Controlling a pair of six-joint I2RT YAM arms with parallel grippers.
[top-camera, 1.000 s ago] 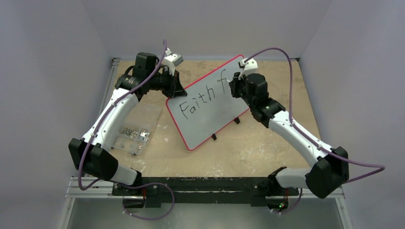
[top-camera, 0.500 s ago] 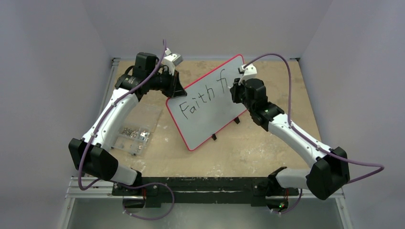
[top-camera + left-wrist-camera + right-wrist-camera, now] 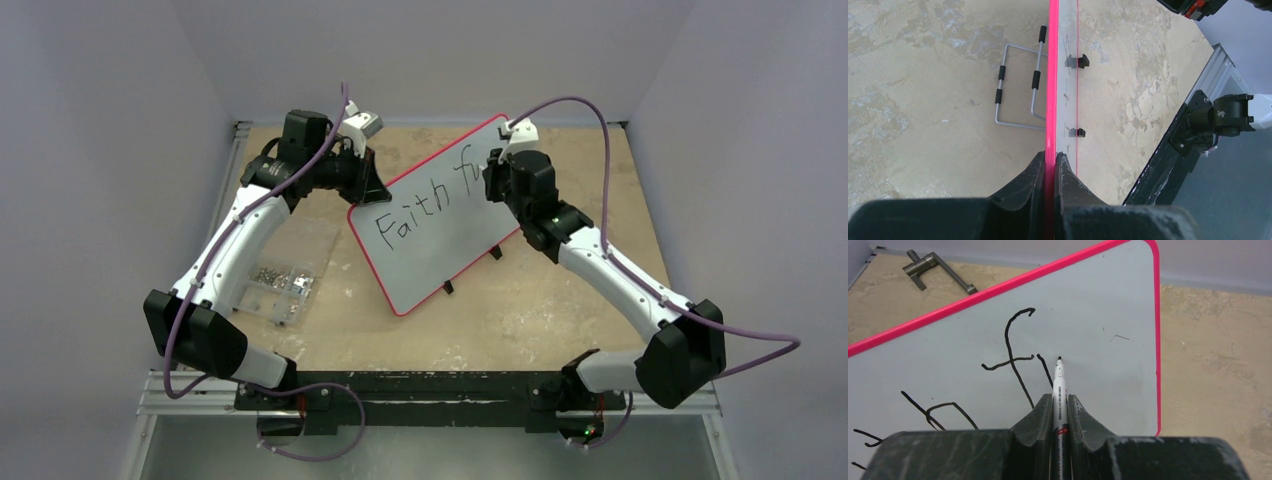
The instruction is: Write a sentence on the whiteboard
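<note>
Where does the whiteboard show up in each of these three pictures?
Top external: the whiteboard stands centre, tilted, between the arms.
Left wrist: seen edge-on, its red rim runs up from the left tool.
Right wrist: its white face fills the upper middle behind the marker.
Shared landmark: the red rim.

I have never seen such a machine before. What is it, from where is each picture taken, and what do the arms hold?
These are two robot arms bolted at the near edge of a table. The wide picture comes from a fixed camera above and behind them; the other two come from small cameras on each wrist, looking past the fingers. The left gripper clamps the red rim of the whiteboard to steady it. The right gripper holds a marker with its tip at the board. The sentence reads "Faith fu" so far. On the table also lie a clear box of small metal parts and a wire stand.
</note>
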